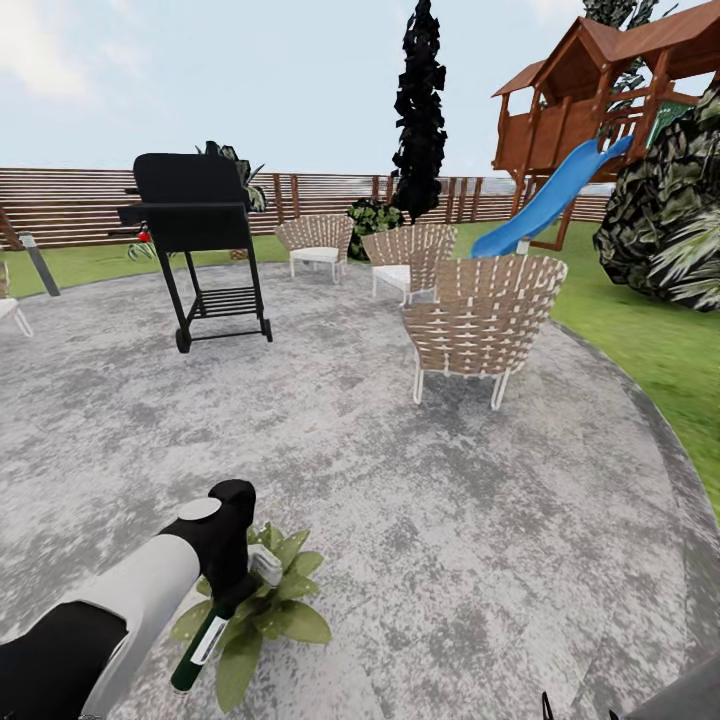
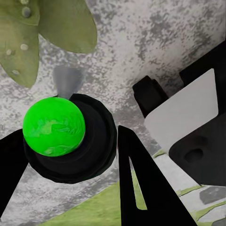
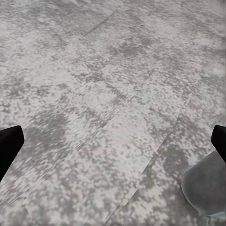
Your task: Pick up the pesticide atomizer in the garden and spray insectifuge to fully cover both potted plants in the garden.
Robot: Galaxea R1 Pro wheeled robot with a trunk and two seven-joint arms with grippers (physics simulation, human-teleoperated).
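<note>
Gripping one pesticide atomizer point(image 1: 205, 638), left hand point(image 1: 232, 585), one potted plant point(image 1: 268, 610), three wicker seats point(image 1: 480, 325)

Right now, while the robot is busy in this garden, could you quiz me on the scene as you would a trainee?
1. True or false: the left gripper holds the slim dark green spray bottle over the small broad-leaved potted plant.
2. The black barbecue grill stands: A) on the round grey paved patio, B) on the grass, C) inside the playhouse.
3. How many woven wicker chairs show to the right of the grill?
Key: 1 true; 2 A; 3 three.
</note>
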